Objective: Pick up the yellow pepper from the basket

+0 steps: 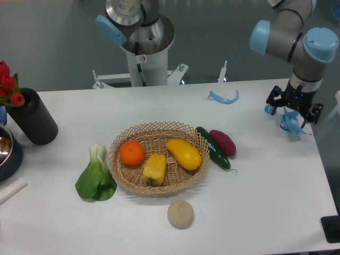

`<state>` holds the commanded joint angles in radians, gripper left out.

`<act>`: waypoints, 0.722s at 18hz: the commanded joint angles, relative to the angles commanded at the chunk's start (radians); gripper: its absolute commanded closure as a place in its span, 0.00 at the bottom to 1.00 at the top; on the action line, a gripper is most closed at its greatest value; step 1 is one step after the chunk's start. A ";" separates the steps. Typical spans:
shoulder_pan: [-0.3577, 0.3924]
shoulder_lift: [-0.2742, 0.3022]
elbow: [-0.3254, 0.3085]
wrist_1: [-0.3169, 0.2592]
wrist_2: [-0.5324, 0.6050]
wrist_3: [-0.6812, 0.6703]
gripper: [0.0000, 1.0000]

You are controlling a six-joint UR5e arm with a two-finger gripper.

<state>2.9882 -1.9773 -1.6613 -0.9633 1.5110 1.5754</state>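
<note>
Here we see the small ridged yellow pepper (pixel 154 168) lying in the shallow round woven wicker basket (pixel 187 181) mid-worktop, between a round orange (pixel 132 153) and a smooth oval yellow fruit (pixel 184 153), while the black gripper (pixel 293 110) hangs well apart at the right, its fingers too small to tell whether apart.

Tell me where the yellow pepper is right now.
The yellow pepper lies in the basket, near its front edge, between the orange on the camera's left and the larger yellow fruit on the right.
</note>
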 joint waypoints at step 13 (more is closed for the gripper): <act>-0.001 0.014 -0.043 -0.005 -0.138 -0.044 0.00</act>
<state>2.9868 -1.9635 -1.7042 -0.9679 1.3729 1.5312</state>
